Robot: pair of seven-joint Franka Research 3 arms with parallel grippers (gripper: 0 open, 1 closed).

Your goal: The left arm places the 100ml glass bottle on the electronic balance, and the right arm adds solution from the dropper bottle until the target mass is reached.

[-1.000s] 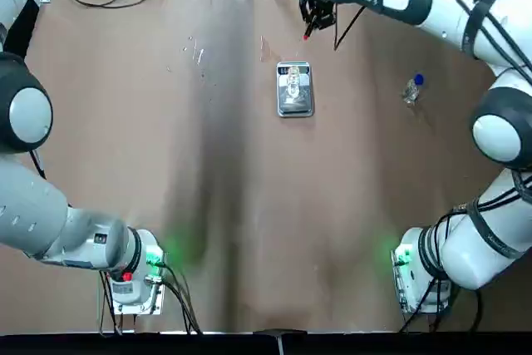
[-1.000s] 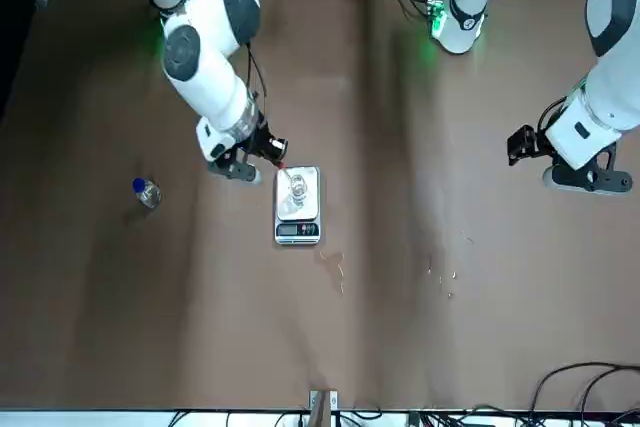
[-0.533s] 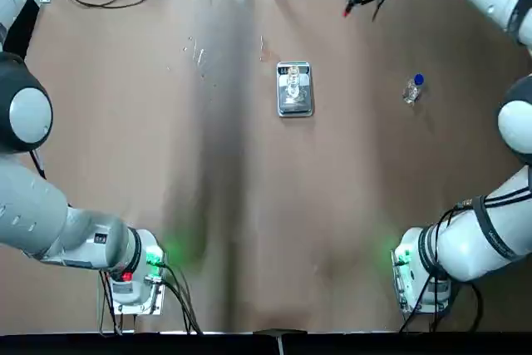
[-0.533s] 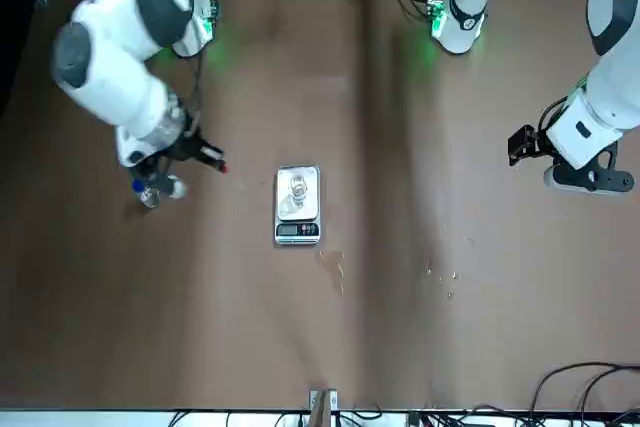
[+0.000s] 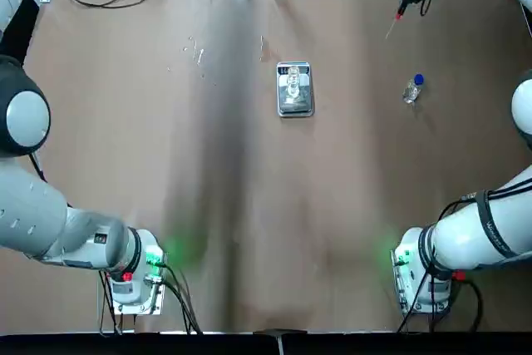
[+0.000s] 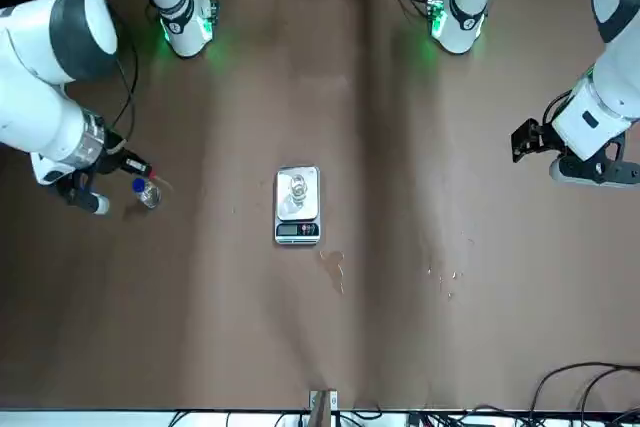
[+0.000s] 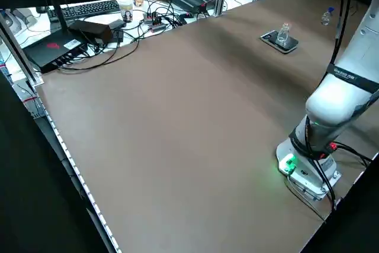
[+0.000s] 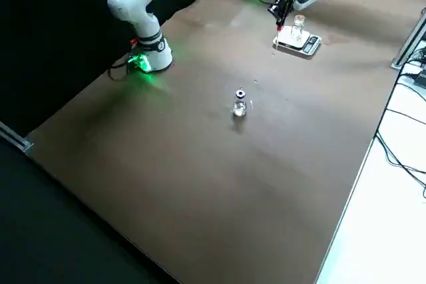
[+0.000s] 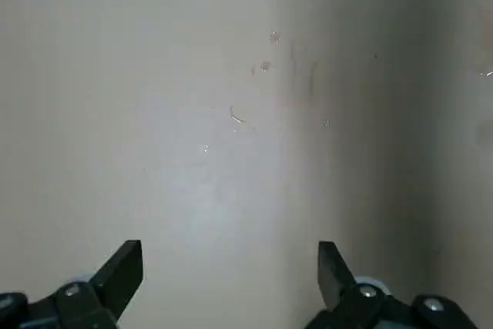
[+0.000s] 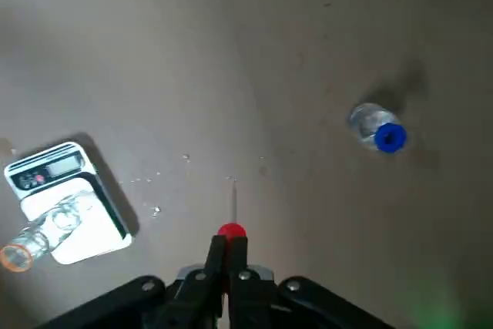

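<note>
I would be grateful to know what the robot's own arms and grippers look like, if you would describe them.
The left arm and right arm are white and segmented, with dark-grey joint bands and black cables. Black straps wrap the right arm. The left gripper and right gripper are black, with silvery screws.

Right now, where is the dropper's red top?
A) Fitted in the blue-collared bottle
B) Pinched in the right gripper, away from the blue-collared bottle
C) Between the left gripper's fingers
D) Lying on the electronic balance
B: the right wrist view shows the red top between the closed-in fingers of the right gripper, while the blue-collared bottle stands apart with nothing red in it.
</note>
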